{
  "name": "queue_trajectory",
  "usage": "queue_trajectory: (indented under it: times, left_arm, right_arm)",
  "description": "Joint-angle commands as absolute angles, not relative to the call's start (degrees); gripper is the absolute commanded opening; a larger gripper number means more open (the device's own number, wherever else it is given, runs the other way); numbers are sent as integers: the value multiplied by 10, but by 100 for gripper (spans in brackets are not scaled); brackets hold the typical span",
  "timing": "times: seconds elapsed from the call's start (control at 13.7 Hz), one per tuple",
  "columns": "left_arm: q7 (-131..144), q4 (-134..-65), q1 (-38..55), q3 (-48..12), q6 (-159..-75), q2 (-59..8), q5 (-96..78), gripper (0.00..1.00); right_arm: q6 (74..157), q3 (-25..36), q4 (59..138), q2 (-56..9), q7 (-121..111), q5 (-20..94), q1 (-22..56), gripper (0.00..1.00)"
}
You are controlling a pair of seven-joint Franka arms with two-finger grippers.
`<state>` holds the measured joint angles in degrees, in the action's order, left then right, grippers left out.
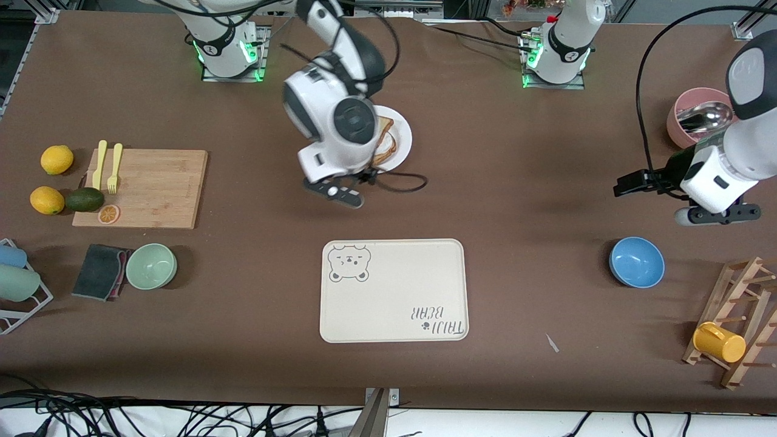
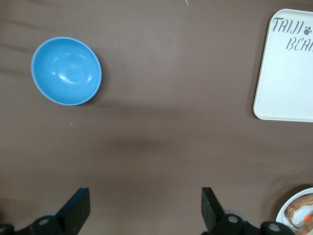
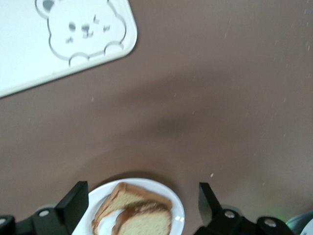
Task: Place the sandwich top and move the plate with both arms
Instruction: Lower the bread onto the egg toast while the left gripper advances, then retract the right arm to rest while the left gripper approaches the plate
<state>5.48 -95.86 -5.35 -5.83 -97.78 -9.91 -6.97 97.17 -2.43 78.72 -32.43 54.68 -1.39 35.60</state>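
the right hand (image 3: 142, 208) hangs over the plate (image 1: 403, 142) with fingers apart and empty, so the sandwich top (image 3: 144, 220) lies loose on the stack there. the left hand (image 2: 144, 210), also spread, moves over bare surface near the blue bowl (image 1: 636, 261), likely ready for the shared lift.

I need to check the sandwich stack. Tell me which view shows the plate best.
The right wrist view: the plate sits unobstructed below the open right tool, bread stacked on it. In the front view the right arm covers much of it; the left wrist view catches only an edge.
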Motion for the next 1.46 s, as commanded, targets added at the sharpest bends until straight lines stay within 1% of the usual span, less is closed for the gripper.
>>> queue_trajectory:
  times: [0.0, 0.37, 0.51, 0.59, 0.66, 0.8, 0.88, 1.02, 1.17, 1.24, 1.39]
  left_arm:
    - [43, -965, -54, -72, -1001, -116, -89, 100]
    - [23, -998, -54, -73, -1034, -120, -125, 100]
    - [23, -1015, -50, -74, -1055, -121, -134, 100]
    - [23, -1028, -45, -78, -1068, -121, -144, 100]
    - [27, -1036, -44, -85, -1082, -121, -152, 100]
    - [33, -1066, -44, -103, -1124, -121, -175, 100]
    - [33, -1081, -44, -111, -1143, -121, -184, 100]
    - [38, -1107, -44, -128, -1171, -120, -212, 100]
    - [40, -1126, -44, -147, -1189, -121, -245, 100]
    - [40, -1133, -44, -155, -1192, -120, -266, 100]
    - [39, -1145, -44, -168, -1194, -121, -310, 100]
  right_arm:
    - [959, -30, 787, -303, 427, 7, 286, 99]
    - [952, -30, 787, -272, 205, 7, 178, 99]
    - [952, -27, 800, -243, 93, 8, 132, 99]
    - [956, -26, 820, -216, 54, 9, 110, 99]
    - [955, -26, 835, -192, 36, -1, 98, 99]
    - [958, -26, 894, -134, 7, 4, 61, 100]
    - [959, -26, 914, -111, -2, 0, 55, 100]
    - [961, -31, 950, -77, -3, 10, 18, 100]
    - [1006, -30, 980, -36, -1, 18, 12, 100]
    - [1016, -30, 990, -13, -1, 14, 3, 100]
    - [999, -30, 995, 4, -8, 12, -2, 100]
